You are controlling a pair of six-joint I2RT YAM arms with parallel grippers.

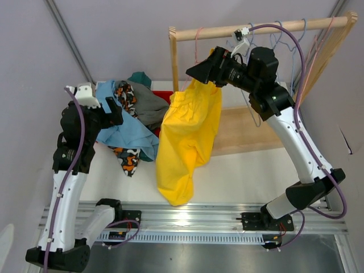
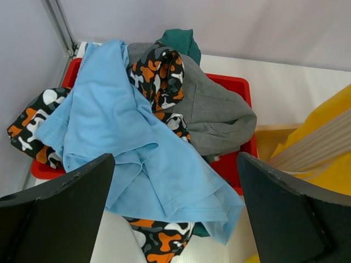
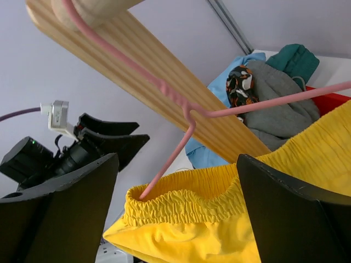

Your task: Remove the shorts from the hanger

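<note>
Yellow shorts (image 1: pixel 187 142) hang by their elastic waistband (image 3: pixel 208 200) on a pink wire hanger (image 3: pixel 174 155) hooked over the wooden rail (image 1: pixel 261 28). My right gripper (image 1: pixel 199 71) is up at that waistband and stands open (image 3: pixel 176 164), its fingers on either side of the band and the hanger end without touching them. Light blue shorts (image 2: pixel 126 142) lie on top of a pile with camouflage (image 2: pixel 159 76), grey (image 2: pixel 219 115) and dark teal (image 2: pixel 181 41) pairs in a red bin (image 2: pixel 233 82). My left gripper (image 2: pixel 175 159) hovers open over the pile, holding nothing.
Several bare wire hangers (image 1: pixel 296 40) hang at the rail's right end. The rack has a wooden upright (image 1: pixel 174 62) and a wooden base board (image 1: pixel 244 131). A metal mounting rail (image 1: pixel 187 219) runs along the near edge.
</note>
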